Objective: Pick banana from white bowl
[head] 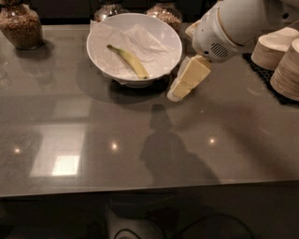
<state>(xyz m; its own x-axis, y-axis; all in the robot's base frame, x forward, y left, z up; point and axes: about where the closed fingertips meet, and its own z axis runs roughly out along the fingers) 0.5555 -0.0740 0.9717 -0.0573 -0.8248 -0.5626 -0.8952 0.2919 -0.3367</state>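
**Desk:** What do you have on the left?

**Operator:** In the upper left corner I see a glass jar [18, 25] of brown grains, standing on the grey table [243, 140]. In the lower left, the table carries a bright square reflection [65, 159] of a lamp.

**Desk:** And the task's things?

**Operator:** The white bowl [95, 52] sits in the upper middle of the frame, lined with crumpled paper [145, 42]. The banana [128, 59] lies on that paper inside the bowl. It runs diagonally, with its dark stem end toward the upper left and its other end toward the lower right. Behind the bowl, at the top edge, I see two more jars [163, 11] of grains.

**Desk:** Where is the tool?

**Operator:** The tool [176, 92] hangs just right of the bowl's lower right rim, outside the bowl and apart from the banana. It is tilted, with its tip pointing to the lower left. It is spread open; I cannot tell from this angle whether it touches the bowl. The white arm [233, 23] comes in from the upper right corner. Its shadow [161, 140] falls on the table below it, in the middle of the frame.

**Desk:** Anything further right?

**Operator:** Stacks of beige bowls [273, 46] stand at the right edge on a black mat [261, 70].
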